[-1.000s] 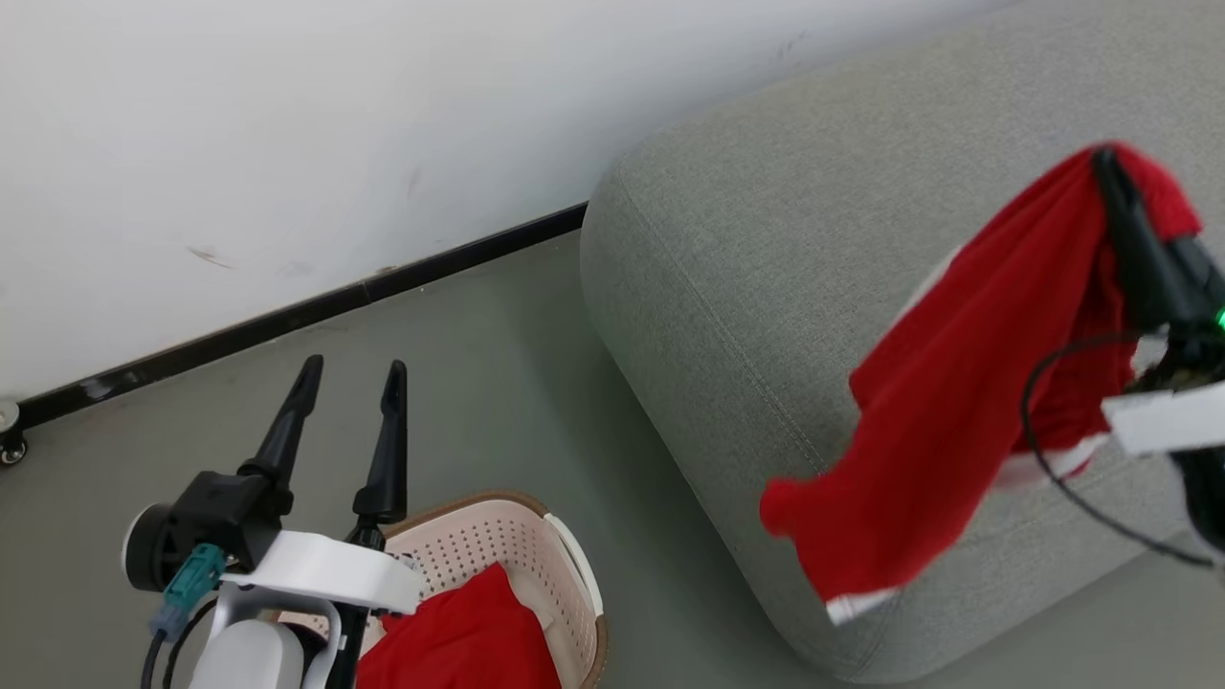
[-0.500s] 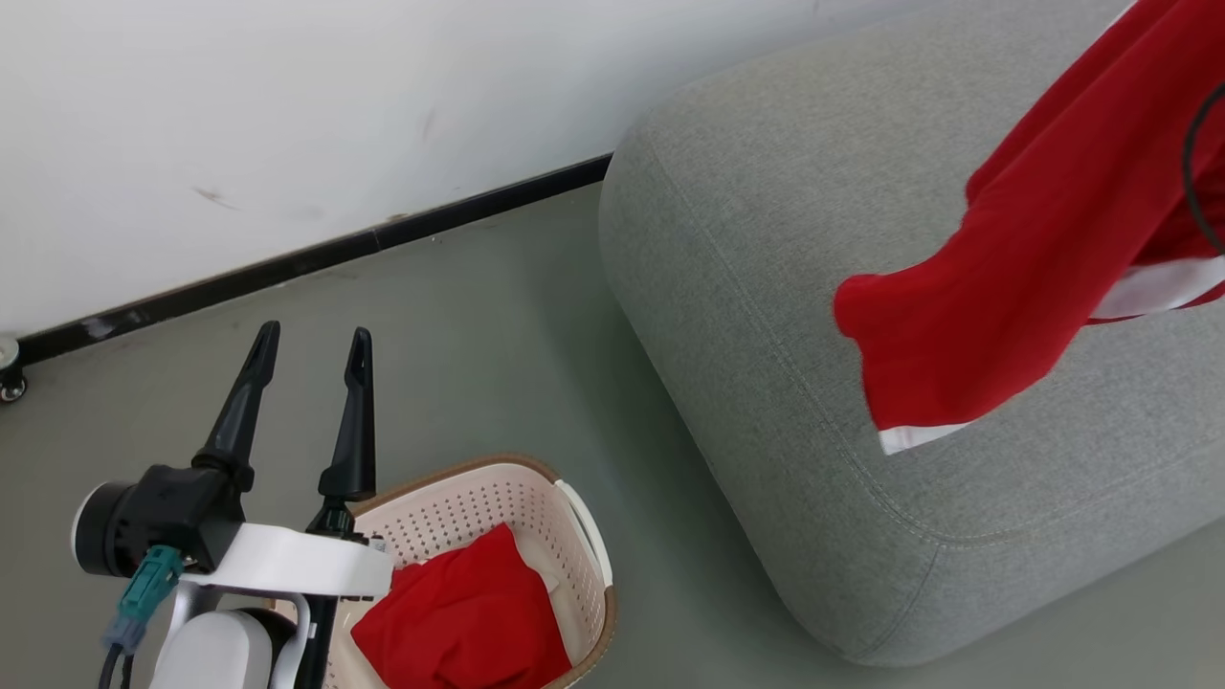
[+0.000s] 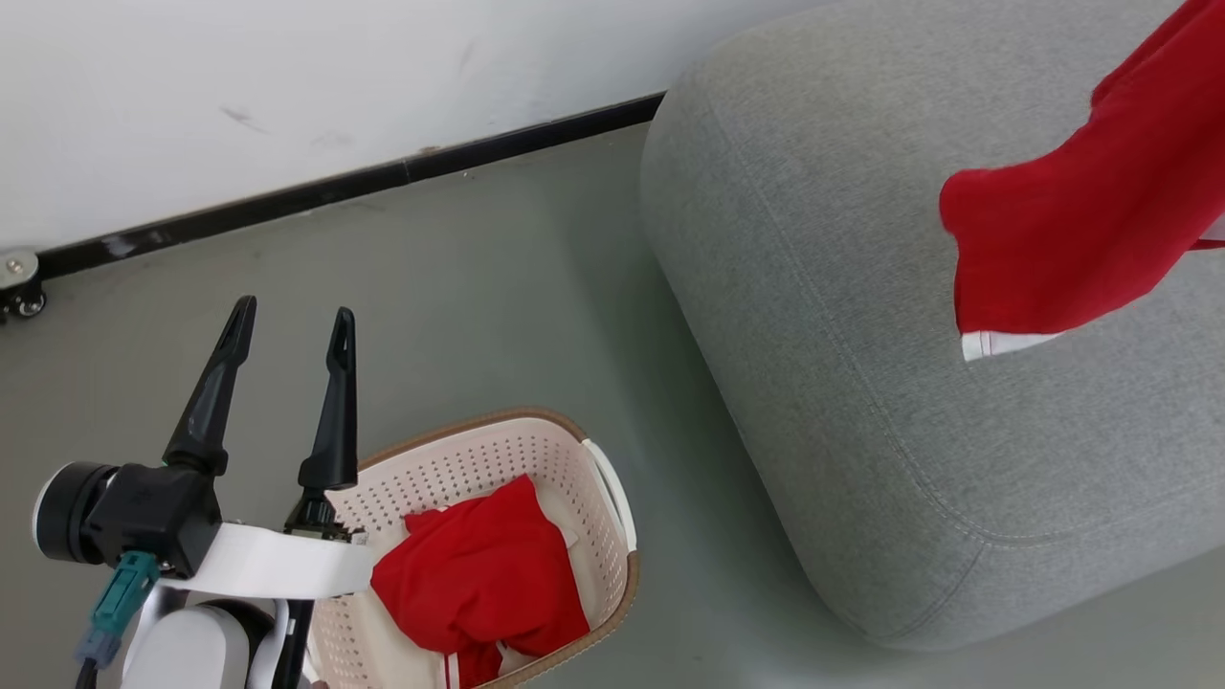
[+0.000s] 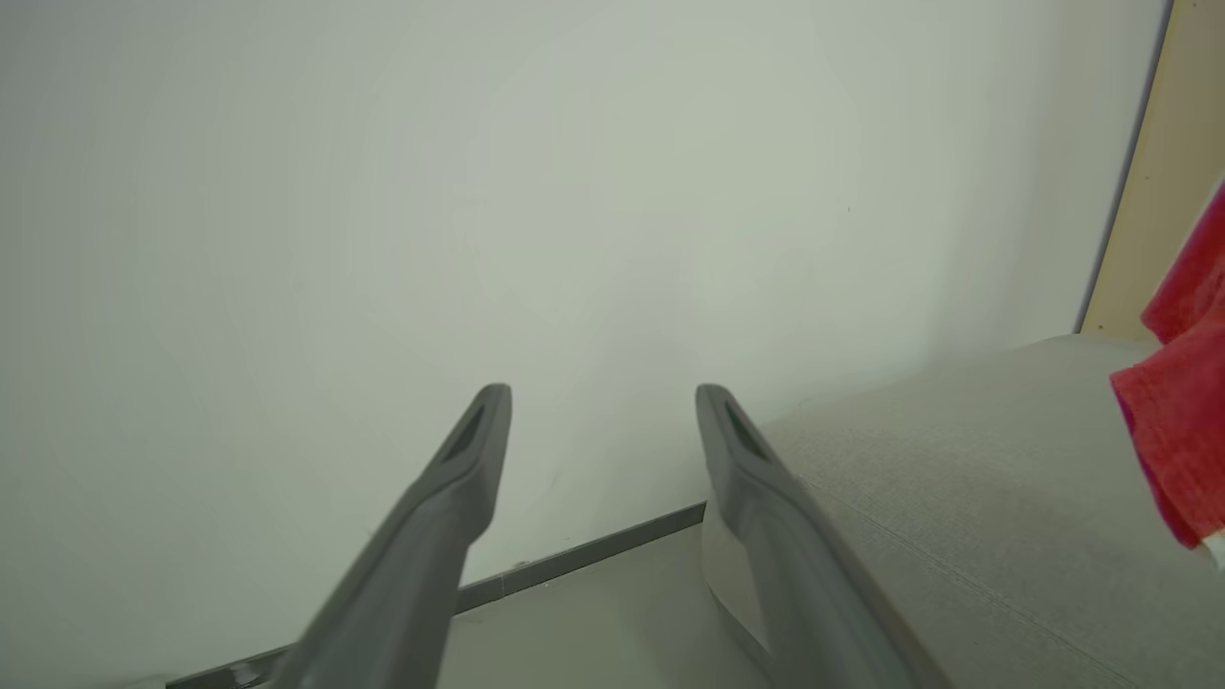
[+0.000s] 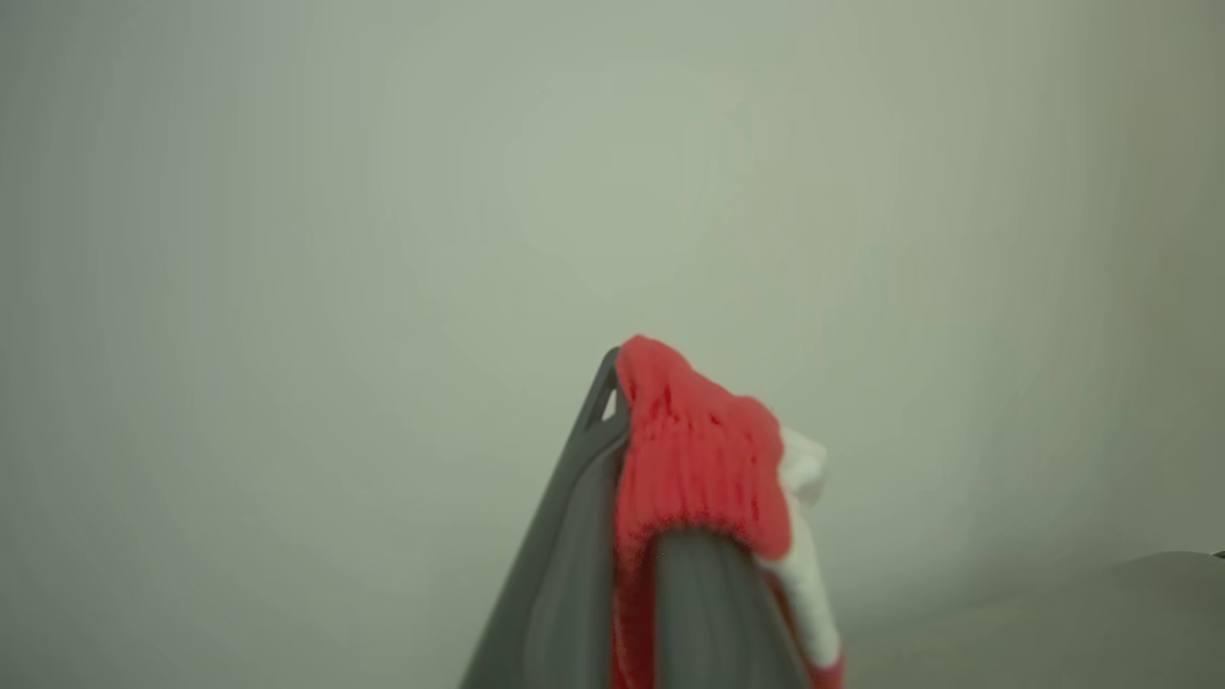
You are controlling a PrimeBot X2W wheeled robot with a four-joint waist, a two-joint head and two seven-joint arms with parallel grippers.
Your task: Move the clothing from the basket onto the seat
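Observation:
One red garment (image 3: 1081,230) with a white hem hangs over the grey seat (image 3: 861,316) at the upper right of the head view, its top running off the frame. In the right wrist view my right gripper (image 5: 636,402) is shut on that garment's red ribbed edge (image 5: 699,450), pointing at the pale wall. A second red garment (image 3: 478,574) lies crumpled in the cream basket (image 3: 459,459) on the floor at the lower middle. My left gripper (image 3: 287,321) stands open and empty above the floor, just left of the basket; its fingers (image 4: 459,478) frame the wall in the left wrist view.
A white wall with a black skirting strip (image 3: 335,187) runs behind the seat and the basket. A small castor wheel (image 3: 19,287) sits at the far left by the wall. Grey floor (image 3: 498,316) lies between the basket and the seat.
The head camera has tilted down and swung, so the whole picture has shifted. The held garment has risen and gone right, and my right gripper has left the head view. The left gripper stays open.

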